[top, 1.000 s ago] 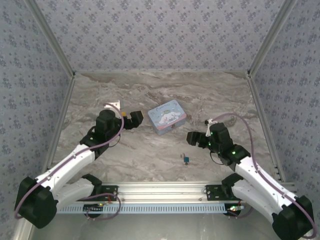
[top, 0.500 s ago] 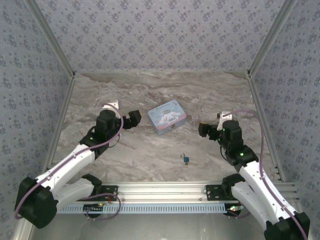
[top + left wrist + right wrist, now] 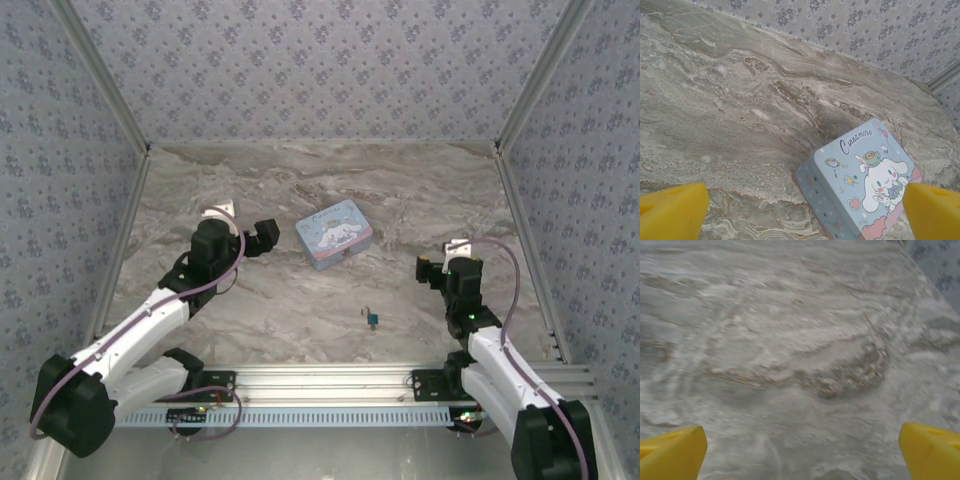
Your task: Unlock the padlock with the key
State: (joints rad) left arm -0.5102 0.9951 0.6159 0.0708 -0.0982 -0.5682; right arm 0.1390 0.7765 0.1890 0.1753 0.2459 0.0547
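Left gripper (image 3: 263, 236): jaws wide apart, empty, near left side of tin (image 3: 335, 233).
Right gripper (image 3: 424, 270): jaws wide apart, empty, above bare table (image 3: 300, 190); wrist view blurred.
Padlock (image 3: 371, 319): on table, near centre, between arms; details too small to resolve.

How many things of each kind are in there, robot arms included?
Robot arms: 2, left arm and right arm
Cartoon-printed tin: 1
Blue padlock: 1
Total: 4
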